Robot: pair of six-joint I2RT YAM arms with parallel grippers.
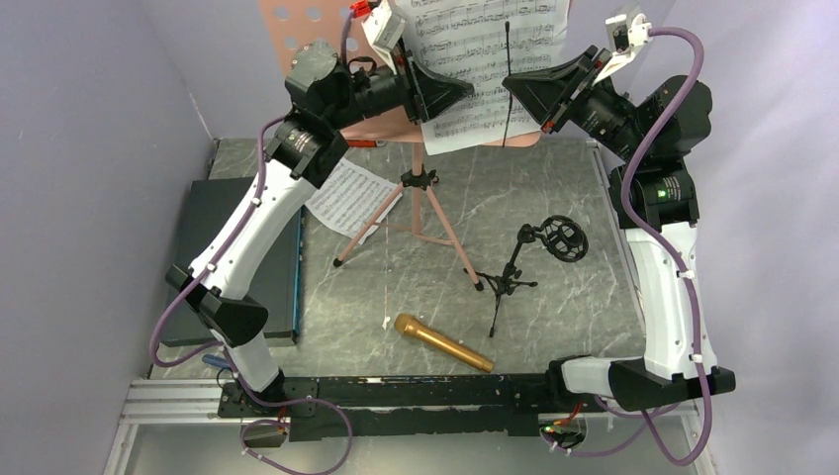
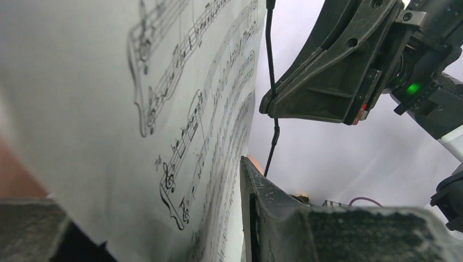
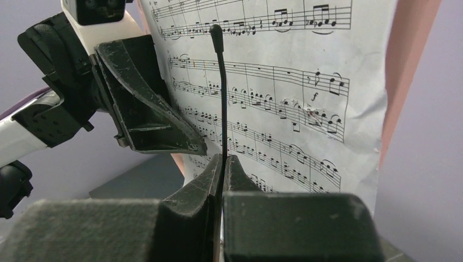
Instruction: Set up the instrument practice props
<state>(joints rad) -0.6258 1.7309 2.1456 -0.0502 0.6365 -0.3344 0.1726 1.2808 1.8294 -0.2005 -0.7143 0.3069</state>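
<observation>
The pink perforated music stand (image 1: 297, 30) stands on tripod legs at the back. White sheet-music pages (image 1: 475, 40) rest on its desk. My left gripper (image 1: 450, 94) is closing on the pages' lower left edge; the paper (image 2: 109, 109) hides one finger in the left wrist view. My right gripper (image 1: 514, 84) is shut on the stand's thin black wire page holder (image 3: 221, 82), which stands in front of the pages (image 3: 284, 82). A loose page (image 1: 346, 198), the gold microphone (image 1: 443, 342) and the black tripod mic stand (image 1: 524, 262) are on the table.
A dark flat case (image 1: 233, 247) lies along the table's left side, under my left arm. The music stand's legs (image 1: 416, 213) spread over the table's back middle. Purple walls close in left, right and behind.
</observation>
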